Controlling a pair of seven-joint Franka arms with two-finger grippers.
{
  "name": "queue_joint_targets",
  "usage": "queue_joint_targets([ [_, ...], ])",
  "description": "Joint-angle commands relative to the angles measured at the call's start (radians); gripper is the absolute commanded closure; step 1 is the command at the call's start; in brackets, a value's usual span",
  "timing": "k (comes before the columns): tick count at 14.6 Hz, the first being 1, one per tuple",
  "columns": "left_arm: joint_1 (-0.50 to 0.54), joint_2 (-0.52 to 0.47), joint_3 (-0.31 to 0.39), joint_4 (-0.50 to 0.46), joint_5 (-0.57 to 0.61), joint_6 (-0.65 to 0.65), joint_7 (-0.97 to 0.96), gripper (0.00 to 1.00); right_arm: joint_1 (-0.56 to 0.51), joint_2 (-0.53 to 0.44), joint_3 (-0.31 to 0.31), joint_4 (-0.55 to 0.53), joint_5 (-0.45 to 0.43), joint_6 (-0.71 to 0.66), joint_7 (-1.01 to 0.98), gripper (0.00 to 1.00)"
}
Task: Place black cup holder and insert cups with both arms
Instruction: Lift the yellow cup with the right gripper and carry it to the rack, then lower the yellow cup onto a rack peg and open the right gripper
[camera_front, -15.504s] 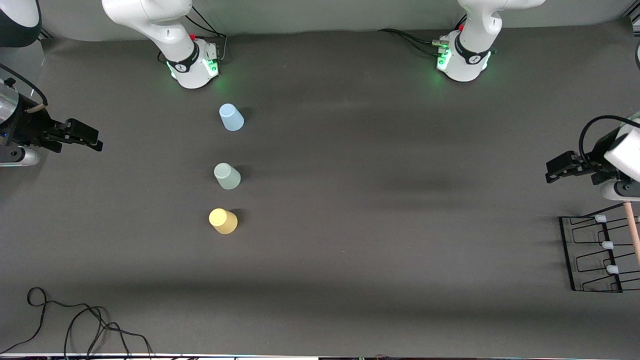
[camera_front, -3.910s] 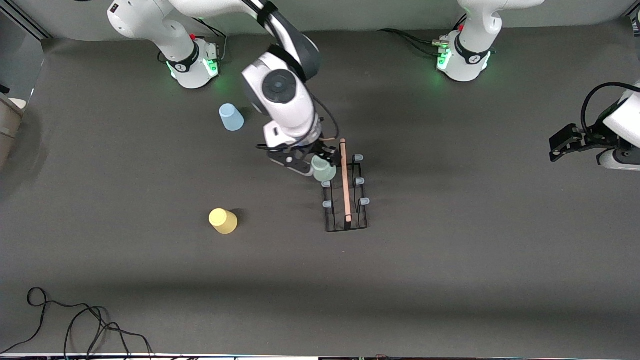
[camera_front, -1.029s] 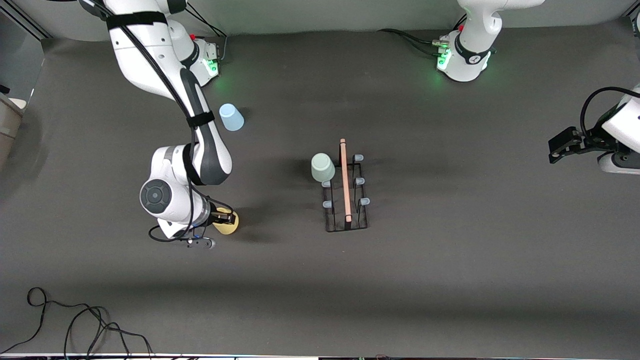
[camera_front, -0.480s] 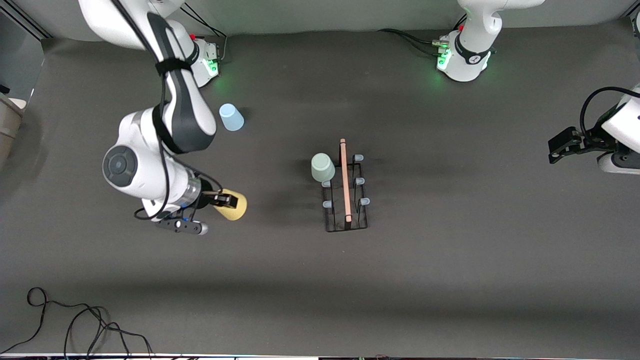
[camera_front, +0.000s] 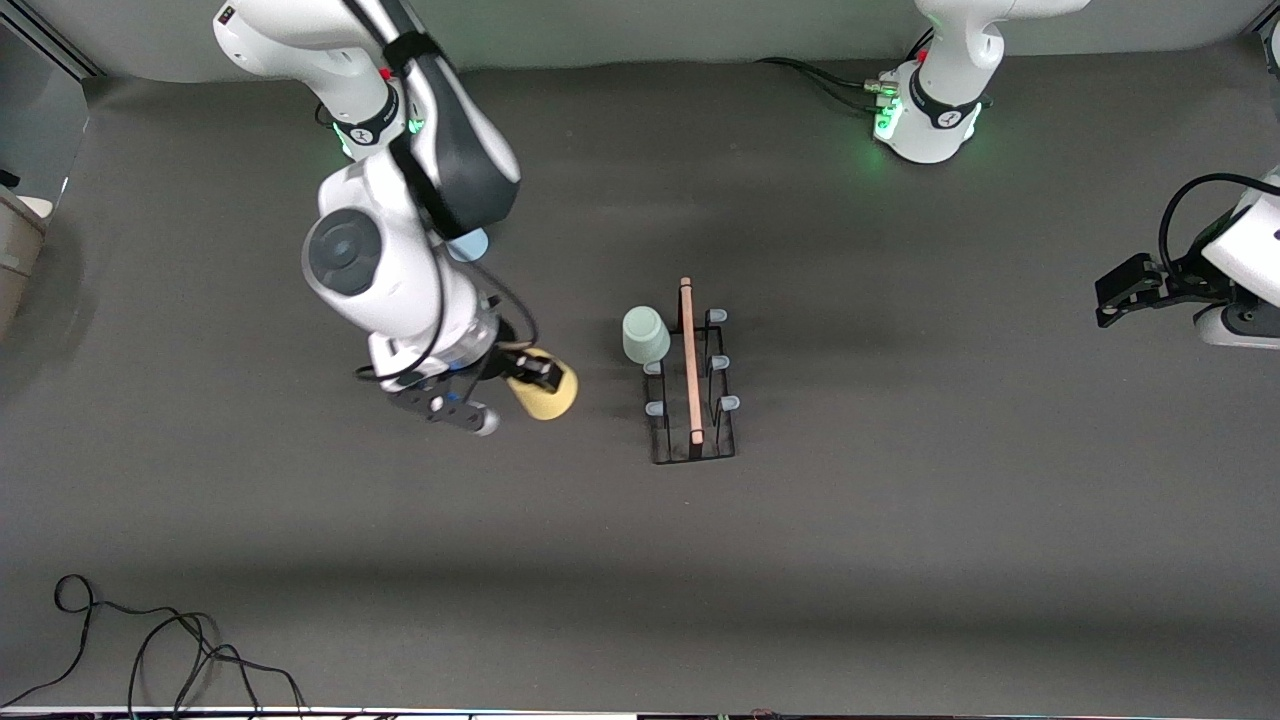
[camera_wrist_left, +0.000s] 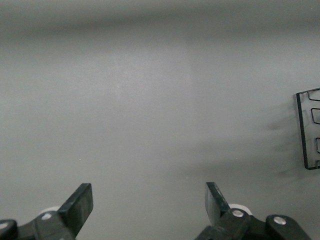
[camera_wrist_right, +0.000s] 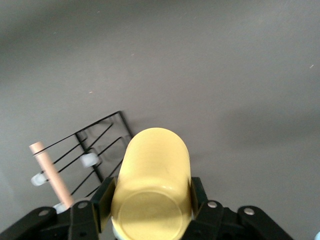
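Note:
The black cup holder (camera_front: 690, 440) stands mid-table, its wooden handle (camera_front: 688, 360) on top. A mint green cup (camera_front: 645, 335) sits upside down on one of its pegs at the end nearer the robots' bases. My right gripper (camera_front: 530, 377) is shut on the yellow cup (camera_front: 548, 397), which hangs tilted over the table beside the holder, toward the right arm's end. In the right wrist view the yellow cup (camera_wrist_right: 152, 180) fills the right gripper (camera_wrist_right: 150, 197), with the holder (camera_wrist_right: 95, 150) ahead. The blue cup (camera_front: 472, 245) shows only as a sliver under the right arm. My left gripper (camera_front: 1112, 297) waits open at the left arm's end.
A loose black cable (camera_front: 150, 640) lies coiled at the corner nearest the front camera, at the right arm's end. Both green-lit bases (camera_front: 925, 120) stand along the edge farthest from that camera. In the left wrist view the left gripper (camera_wrist_left: 149, 200) holds nothing over bare grey mat.
My right arm has lifted the yellow cup off the table and carried it toward the cup holder, and now covers most of the blue cup. The left arm has not moved.

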Motion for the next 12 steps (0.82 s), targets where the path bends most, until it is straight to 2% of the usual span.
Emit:
queue_joint_targets([
  [1, -0.013, 0.002, 0.003, 0.012, 0.014, -0.011, -0.022, 0.00, 0.042, 0.093, -0.011, 0.115, 0.019, 0.004, 0.129, 1.00],
  [5, -0.013, 0.002, 0.003, 0.012, 0.014, -0.014, -0.022, 0.00, 0.076, 0.205, -0.011, 0.218, 0.017, 0.050, 0.258, 1.00],
  [9, -0.011, 0.002, 0.002, 0.006, 0.014, -0.017, -0.023, 0.00, 0.086, 0.266, -0.006, 0.230, 0.017, 0.170, 0.309, 1.00],
  [12, -0.011, 0.002, 0.002, 0.007, 0.014, -0.016, -0.023, 0.01, 0.099, 0.303, -0.005, 0.244, 0.017, 0.180, 0.310, 1.00],
])
